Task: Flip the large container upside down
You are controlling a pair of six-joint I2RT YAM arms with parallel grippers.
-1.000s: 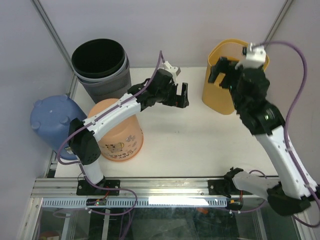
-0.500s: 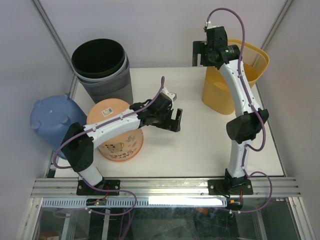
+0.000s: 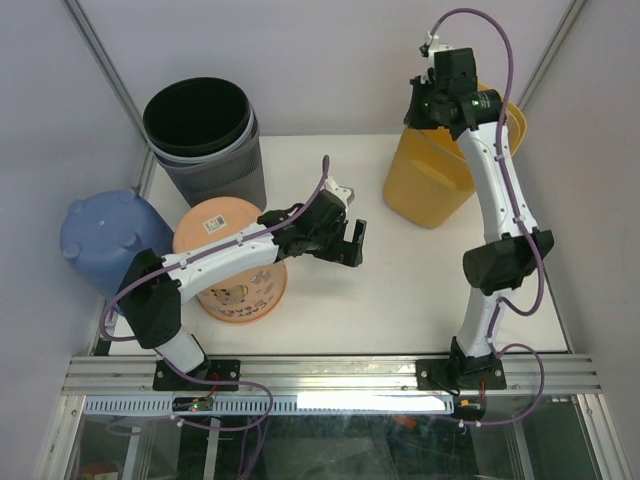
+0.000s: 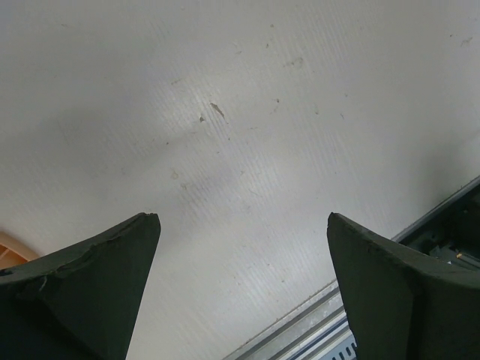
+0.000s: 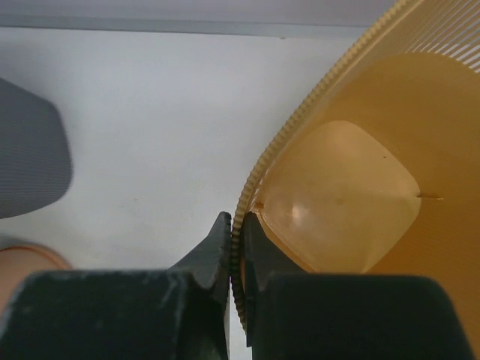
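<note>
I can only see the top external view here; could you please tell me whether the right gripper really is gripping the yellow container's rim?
Observer: Yes. The right wrist view shows the right gripper shut on the ribbed rim of the yellow container, one finger outside and one inside.
Operator: Thank you. Is there anything inside it?
Observer: The part of its inside that shows in that view, base included, holds nothing.
Operator: Good. And what lies under the left gripper?
Observer: The left wrist view shows the left gripper open, with only bare table between its fingers.
</note>
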